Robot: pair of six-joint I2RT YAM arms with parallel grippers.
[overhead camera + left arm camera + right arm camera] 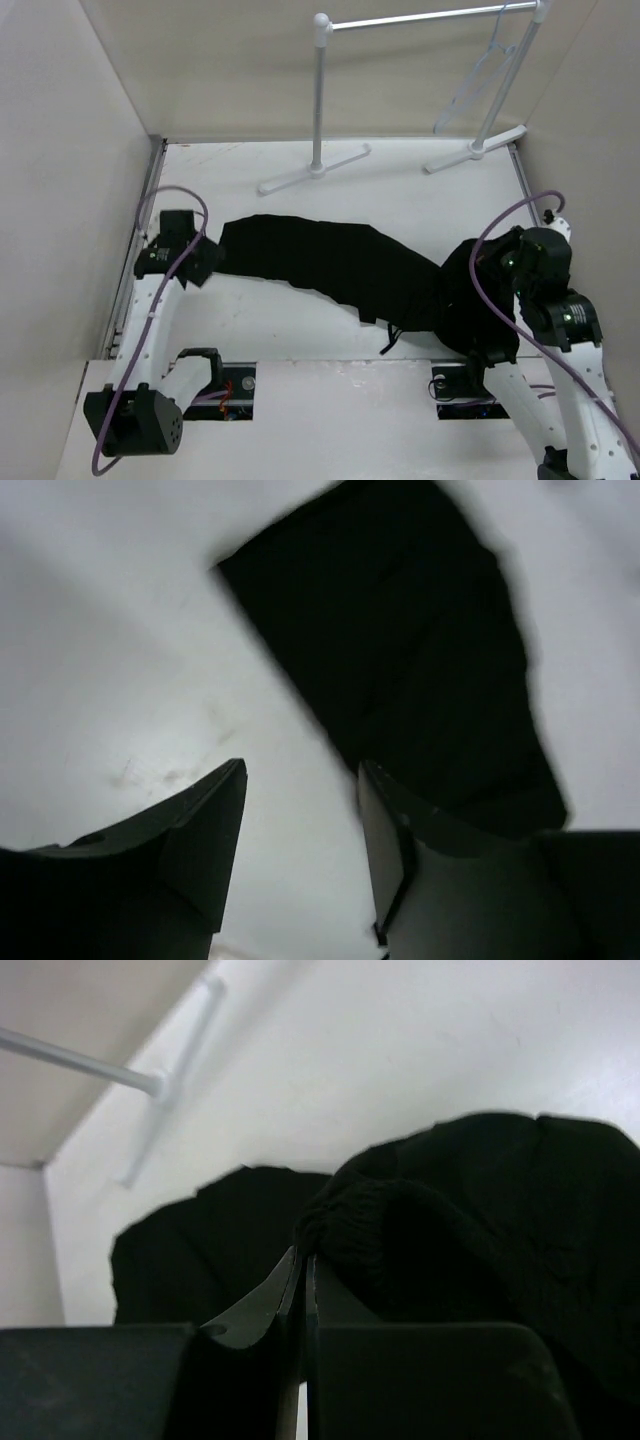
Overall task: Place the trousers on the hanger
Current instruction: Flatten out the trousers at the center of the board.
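Observation:
The black trousers lie stretched across the white table, leg ends to the left and waist to the right. My right gripper is shut on the ribbed waistband and holds that end bunched up off the table. My left gripper is open and empty, just left of the leg end, with bare table between its fingers. The pale clear hanger hangs from the right end of the rack's bar at the back right.
The white tubular garment rack stands at the back of the table with two feet on the surface; one of its posts shows in the right wrist view. Beige walls close in the left, back and right sides.

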